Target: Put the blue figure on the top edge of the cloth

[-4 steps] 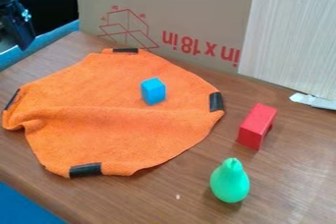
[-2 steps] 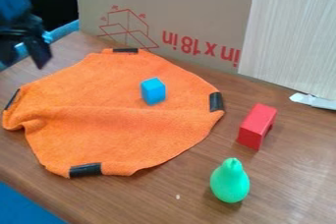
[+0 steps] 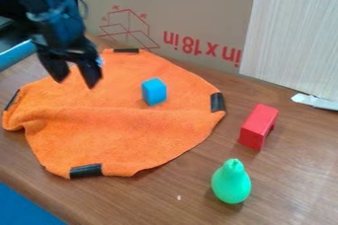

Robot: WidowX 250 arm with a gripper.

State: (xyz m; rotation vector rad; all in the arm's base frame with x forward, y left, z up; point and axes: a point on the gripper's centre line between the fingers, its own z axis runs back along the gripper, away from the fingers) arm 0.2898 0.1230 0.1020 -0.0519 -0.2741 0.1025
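Note:
My black gripper (image 3: 76, 82) hangs over the upper left part of the cloth, its two fingers apart with nothing between them. The orange cloth (image 3: 119, 135) lies on the wooden table, a raised fold across its middle and black patches at its edges. On the cloth, right of its centre, rests the small blue block (image 3: 153, 92). It stands to the right of the gripper, apart from it.
A red block (image 3: 258, 126) and a green pear-shaped toy (image 3: 231, 181) stand on the table (image 3: 158, 204) right of the cloth. Behind rises a cardboard panel (image 3: 198, 2); a white object (image 3: 316, 101) lies at the right.
The arm has come in from the upper left and moved right and down, bringing the gripper over the cloth. The cloth, the blue block and the other objects have kept their places.

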